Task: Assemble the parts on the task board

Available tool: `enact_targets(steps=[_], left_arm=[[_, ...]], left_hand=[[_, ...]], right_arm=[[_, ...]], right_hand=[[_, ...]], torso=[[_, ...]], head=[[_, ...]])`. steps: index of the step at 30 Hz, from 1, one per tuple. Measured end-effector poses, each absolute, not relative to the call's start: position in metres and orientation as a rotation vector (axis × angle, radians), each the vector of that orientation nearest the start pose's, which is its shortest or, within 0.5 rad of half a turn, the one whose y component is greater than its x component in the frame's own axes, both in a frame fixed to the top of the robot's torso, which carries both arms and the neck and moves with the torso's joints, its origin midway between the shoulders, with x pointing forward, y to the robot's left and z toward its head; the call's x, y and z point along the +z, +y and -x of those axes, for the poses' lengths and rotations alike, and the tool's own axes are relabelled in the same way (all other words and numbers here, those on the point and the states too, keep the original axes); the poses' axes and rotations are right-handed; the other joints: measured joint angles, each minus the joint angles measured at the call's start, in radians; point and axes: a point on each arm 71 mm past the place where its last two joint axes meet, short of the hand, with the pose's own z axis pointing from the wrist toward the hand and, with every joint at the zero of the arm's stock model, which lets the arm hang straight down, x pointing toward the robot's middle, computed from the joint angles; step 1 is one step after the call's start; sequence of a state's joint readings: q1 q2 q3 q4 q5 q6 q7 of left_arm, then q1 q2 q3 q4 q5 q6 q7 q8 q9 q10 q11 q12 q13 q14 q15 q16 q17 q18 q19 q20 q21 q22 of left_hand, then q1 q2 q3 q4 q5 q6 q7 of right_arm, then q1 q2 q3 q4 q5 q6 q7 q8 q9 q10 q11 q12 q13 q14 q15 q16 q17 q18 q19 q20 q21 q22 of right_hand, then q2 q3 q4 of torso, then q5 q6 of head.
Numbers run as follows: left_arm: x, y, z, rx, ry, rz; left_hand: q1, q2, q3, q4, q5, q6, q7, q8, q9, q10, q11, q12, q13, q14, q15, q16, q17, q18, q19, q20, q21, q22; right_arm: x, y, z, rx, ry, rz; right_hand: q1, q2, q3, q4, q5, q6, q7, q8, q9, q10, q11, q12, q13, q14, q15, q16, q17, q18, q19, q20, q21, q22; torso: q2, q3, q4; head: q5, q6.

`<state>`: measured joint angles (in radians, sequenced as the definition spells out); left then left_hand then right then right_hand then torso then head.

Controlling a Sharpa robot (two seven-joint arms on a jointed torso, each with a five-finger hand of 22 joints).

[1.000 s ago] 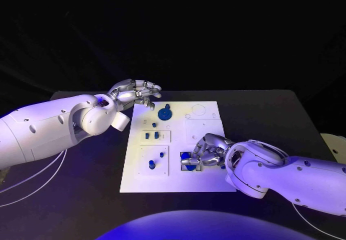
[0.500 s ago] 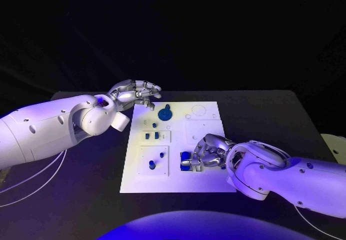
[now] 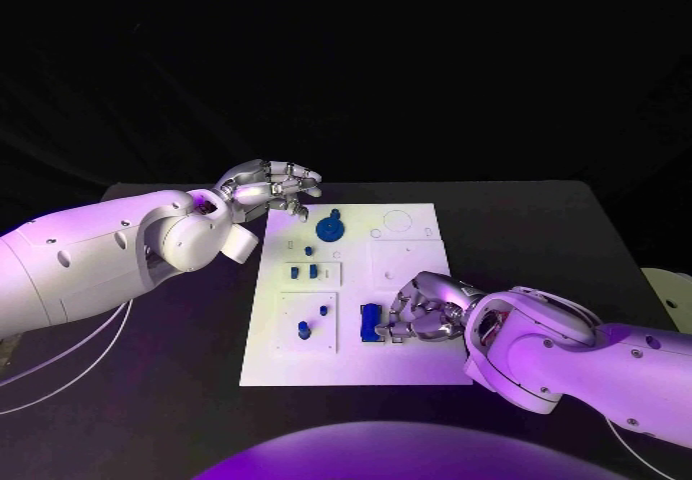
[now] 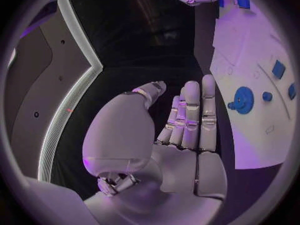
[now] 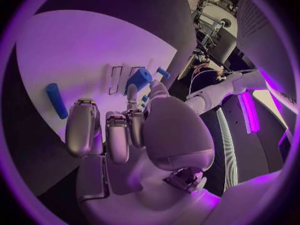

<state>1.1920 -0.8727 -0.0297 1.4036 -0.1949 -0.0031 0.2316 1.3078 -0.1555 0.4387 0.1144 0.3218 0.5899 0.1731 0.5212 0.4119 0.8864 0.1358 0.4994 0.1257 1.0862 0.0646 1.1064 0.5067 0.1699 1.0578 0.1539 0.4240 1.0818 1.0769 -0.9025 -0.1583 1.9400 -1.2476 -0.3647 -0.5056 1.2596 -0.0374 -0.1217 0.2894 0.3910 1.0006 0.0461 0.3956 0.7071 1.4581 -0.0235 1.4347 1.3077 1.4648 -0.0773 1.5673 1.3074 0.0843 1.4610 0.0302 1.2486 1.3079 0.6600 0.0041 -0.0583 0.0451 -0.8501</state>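
Left hand hovers at the far left corner of the task board, fingers nearly straight and close together, holding nothing; just beside it a blue gear sits on the board, with small blue parts in the left-hand recesses. Right hand curls over a blue cylindrical part near the board's centre, apparently only touching it with a fingertip, so assembly seems partway, this piece unseated.

Support: black table, dark matte top, far edge and both far corners visible in head view.
Directly on it: white task board, a flat rectangular plate, lying about mid-table with its long side running away from the robot.
Board position: near edge well inside the table's near side; far edge close to the table's far edge.
Table surface around board: bare dark top on both sides.
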Motion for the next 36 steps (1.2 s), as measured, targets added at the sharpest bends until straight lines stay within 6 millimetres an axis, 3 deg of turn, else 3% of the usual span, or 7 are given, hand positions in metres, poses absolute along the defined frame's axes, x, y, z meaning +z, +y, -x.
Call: enact_targets(steps=[2,13,14,25,36], left_arm=[[-0.1944,0.242,-0.5,-1.528,1.726,0.948],[-0.1946,0.2417,-0.4999,-1.527,1.728,0.948],[-0.1946,0.2417,-0.4999,-1.527,1.728,0.949],[-0.1948,0.2418,-0.5,-1.526,1.729,0.949],[-0.1948,0.2425,-0.5,-1.525,1.729,0.95]], left_hand=[[0.0,0.0,0.0,0.0,0.0,0.0,0.0,0.0,0.0,0.0,0.0,0.0,0.0,0.0,0.0,0.0,0.0,0.0,0.0,0.0,0.0,0.0],[0.0,0.0,0.0,0.0,0.0,0.0,0.0,0.006,0.0,0.0,0.0,0.0,0.0,-0.004,-0.004,0.0,0.0,0.0,0.0,0.0,0.0,0.0],[0.0,0.0,0.0,0.0,0.0,0.0,0.0,0.006,0.0,0.0,0.0,0.0,0.0,-0.004,-0.004,0.0,0.0,0.0,0.0,0.0,0.0,0.0],[0.0,0.0,0.0,0.0,0.0,0.0,0.0,0.006,0.0,0.0,0.0,0.0,0.0,-0.004,-0.004,0.0,-0.001,0.0,0.0,0.0,0.0,-0.001],[0.0,0.0,0.0,0.0,0.0,0.0,0.0,0.006,0.0,0.0,0.0,0.0,0.0,-0.004,-0.004,0.0,-0.001,0.0,0.0,0.0,0.0,-0.001]], right_arm=[[-0.2479,-0.1396,-0.3526,0.718,2.099,-0.164],[-0.2523,-0.1358,-0.3577,0.715,2.11,-0.16],[-0.253,-0.1355,-0.3585,0.712,2.111,-0.161],[-0.2552,-0.135,-0.3609,0.696,2.114,-0.17],[-0.2558,-0.1415,-0.3593,0.68,2.119,-0.183]], right_hand=[[0.011,-0.008,0.002,-0.002,0.0,0.001,-0.001,-0.001,0.0,0.002,-0.002,0.0,0.0,0.0,0.0,0.0,0.0,0.0,0.0,0.0,0.0,0.0],[0.035,0.002,0.01,0.001,0.01,0.021,-0.006,-0.001,0.002,0.002,-0.002,0.0,0.0,0.002,-0.002,0.0,0.0,0.0,0.004,-0.004,0.0,0.0],[0.034,0.002,0.011,0.0,0.012,0.022,-0.008,-0.001,0.003,0.002,-0.002,0.0,0.0,0.004,-0.004,0.0,0.0,-0.008,0.004,-0.003,0.003,0.0],[0.043,0.01,0.019,0.0,0.022,0.036,-0.014,-0.001,0.011,0.005,-0.005,0.0,0.0,0.0,-0.007,0.0,0.0,-0.01,0.004,-0.003,0.003,0.0],[0.068,0.009,0.03,-0.005,0.037,0.037,-0.015,0.003,0.017,0.009,-0.009,0.005,0.002,0.004,-0.011,0.0,0.0,-0.009,0.007,-0.007,0.003,0.0]], torso=[[0.0,-0.0003,0.0],[0.001,-0.0006,0.0025],[0.001,-0.0006,0.0026],[0.001,-0.0013,0.0019],[0.0,0.0,0.0011]], head=[[0.0,0.0],[0.0,-0.001],[0.0,-0.001],[-0.009,-0.008],[-0.005,-0.015]])
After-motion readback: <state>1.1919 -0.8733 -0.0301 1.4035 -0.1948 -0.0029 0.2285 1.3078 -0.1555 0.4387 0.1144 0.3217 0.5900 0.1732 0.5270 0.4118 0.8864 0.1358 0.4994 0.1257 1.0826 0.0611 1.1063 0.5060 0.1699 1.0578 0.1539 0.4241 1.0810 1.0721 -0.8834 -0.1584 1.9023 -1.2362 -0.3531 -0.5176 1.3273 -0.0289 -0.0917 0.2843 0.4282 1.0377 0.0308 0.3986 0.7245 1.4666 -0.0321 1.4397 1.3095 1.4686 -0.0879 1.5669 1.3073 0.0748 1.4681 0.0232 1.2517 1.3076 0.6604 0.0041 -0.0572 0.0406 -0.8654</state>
